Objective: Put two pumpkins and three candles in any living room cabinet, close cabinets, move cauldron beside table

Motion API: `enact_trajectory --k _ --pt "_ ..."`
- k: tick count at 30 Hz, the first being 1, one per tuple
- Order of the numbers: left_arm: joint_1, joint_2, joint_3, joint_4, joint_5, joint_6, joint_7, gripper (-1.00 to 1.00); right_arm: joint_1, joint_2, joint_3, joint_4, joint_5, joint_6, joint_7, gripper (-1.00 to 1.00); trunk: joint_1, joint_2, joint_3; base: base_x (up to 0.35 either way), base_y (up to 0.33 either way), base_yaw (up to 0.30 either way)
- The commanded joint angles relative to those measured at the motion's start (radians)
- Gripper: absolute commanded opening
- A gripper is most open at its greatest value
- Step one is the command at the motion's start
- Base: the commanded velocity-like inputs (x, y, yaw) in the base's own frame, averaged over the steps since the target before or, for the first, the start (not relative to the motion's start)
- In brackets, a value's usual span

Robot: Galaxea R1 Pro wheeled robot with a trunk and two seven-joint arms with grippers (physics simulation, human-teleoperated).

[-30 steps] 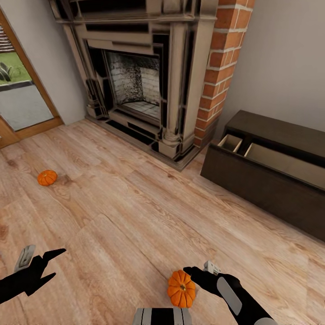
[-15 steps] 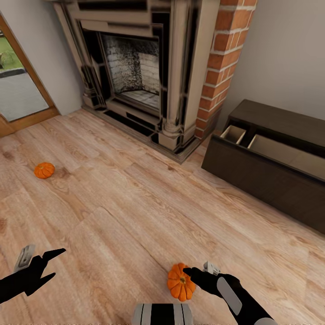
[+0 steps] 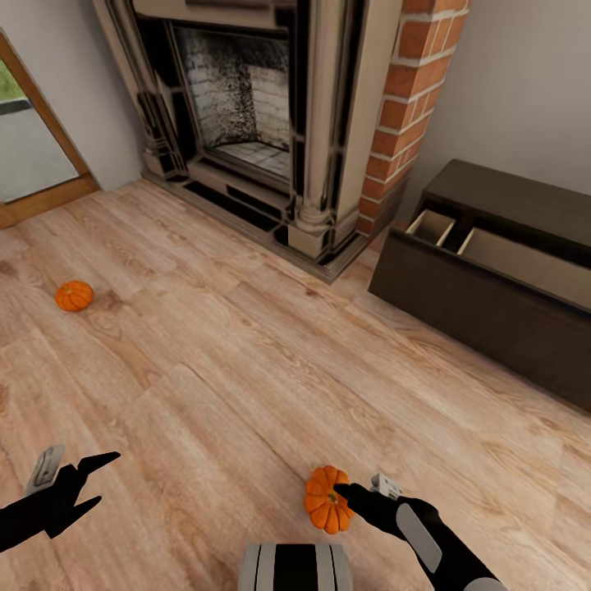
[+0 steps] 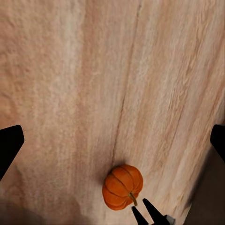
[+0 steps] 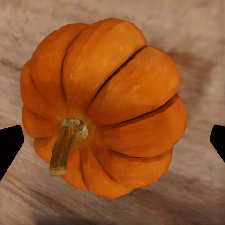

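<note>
Head view: our right pincer sits bottom centre, hovering just over the near pumpkin on the floor. Second pumpkin lies far left; the cabinet w/ open drawers is at right. Left pincer is spread, empty.

Left wrist: near pumpkin shows low centre.

Right wrist: near pumpkin is centred btwn spread tips. We'd lower straight, then pinch across the ribs.

No lettering, label, brand mark, number or sign can be read anywhere in these views (not on the surfaces nearest the jaws either).
</note>
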Motion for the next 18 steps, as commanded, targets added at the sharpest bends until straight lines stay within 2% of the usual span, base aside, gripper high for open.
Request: enact_trajectory --k 1,8,18 --pt "-0.001 0.0 0.001 -0.001 0.011 0.003 0.01 1.0 0.0 -0.002 0.003 -0.001 -0.002 -0.001 0.006 1.0 0.0 -0.001 -0.005 0.0 0.0 0.0" --pt "-0.001 0.0 -0.001 -0.001 0.011 0.003 0.01 1.0 0.0 -0.005 0.0 0.001 -0.001 -0.017 0.126 1.0 0.003 -0.002 -0.032 0.0 0.0 0.0" --pt "-0.001 0.0 -0.004 -0.002 0.011 0.003 0.01 1.0 0.0 -0.008 0.0 0.002 0.0 -0.02 0.146 1.0 0.004 -0.002 -0.036 0.0 0.0 0.0"
